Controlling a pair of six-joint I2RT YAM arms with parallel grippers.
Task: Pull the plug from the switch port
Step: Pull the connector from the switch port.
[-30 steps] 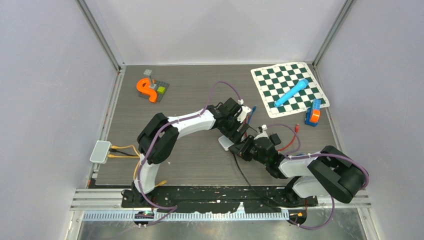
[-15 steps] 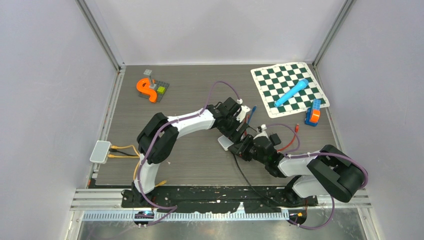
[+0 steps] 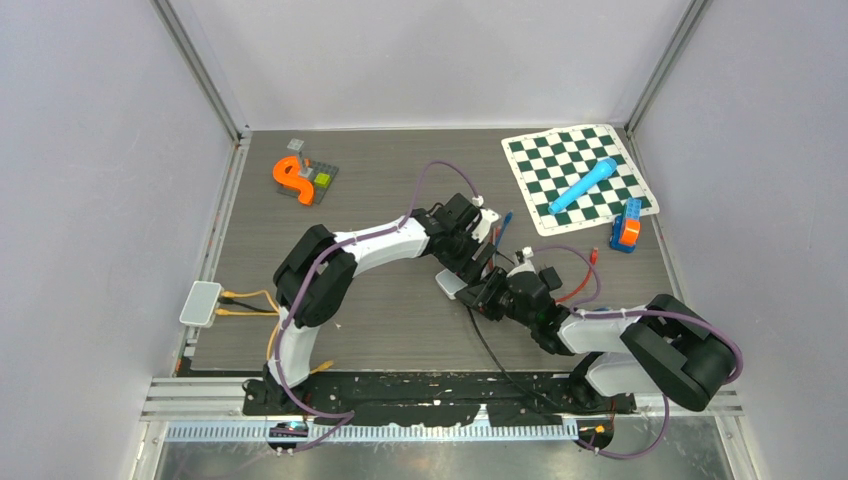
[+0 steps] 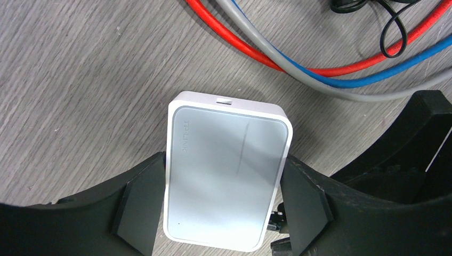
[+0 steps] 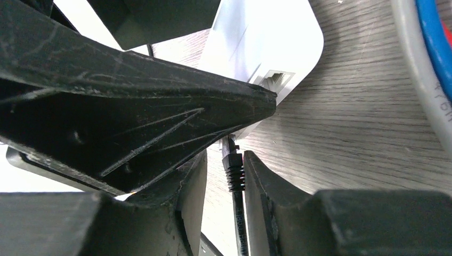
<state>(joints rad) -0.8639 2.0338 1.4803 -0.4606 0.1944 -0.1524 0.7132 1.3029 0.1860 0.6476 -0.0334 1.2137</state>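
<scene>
The white switch (image 4: 226, 176) lies flat on the wood table; it also shows in the top view (image 3: 452, 283). My left gripper (image 4: 224, 202) is shut on its two long sides and also shows in the top view (image 3: 468, 266). The black plug (image 5: 233, 170) sits in a port on the switch's side (image 5: 266, 37), beside an empty port (image 5: 273, 77). My right gripper (image 5: 225, 160) straddles the plug's ribbed boot. The boot touches the right finger, and a gap shows on the left side. The plug's black cable (image 3: 490, 350) runs toward the near edge.
Red, blue and grey cables (image 4: 298, 64) lie just beyond the switch. A chessboard mat (image 3: 535, 160) with a blue cylinder (image 3: 583, 184) lies at the back right, an orange-blue block (image 3: 627, 226) beside it. An orange toy (image 3: 292, 178) is at the back left. A second white box (image 3: 201, 302) sits at the left edge.
My right gripper has opened a little. The left arm and the switch have hardly moved.
</scene>
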